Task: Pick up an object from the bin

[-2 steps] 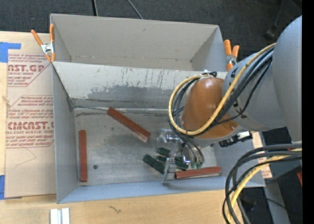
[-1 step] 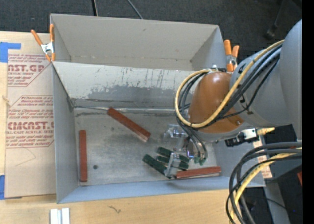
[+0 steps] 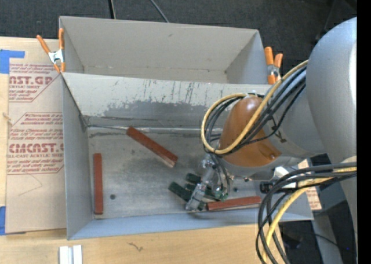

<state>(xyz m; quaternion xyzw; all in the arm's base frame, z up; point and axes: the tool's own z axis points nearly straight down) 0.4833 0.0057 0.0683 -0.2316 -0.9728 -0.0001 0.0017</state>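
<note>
My gripper (image 3: 204,190) is low in the bin's front right part, under the orange wrist cover. Its fingertips sit among small dark green pieces (image 3: 179,188) lying on the floor there. A reddish-brown stick (image 3: 234,202) lies flat just right of the fingertips, along the front wall. I cannot make out whether anything is between the fingers.
A longer reddish-brown bar (image 3: 152,146) lies slanted in the middle of the bin. Another thin red-brown stick (image 3: 98,183) lies along the left wall. The arm and its yellow and black cables cover the bin's right side.
</note>
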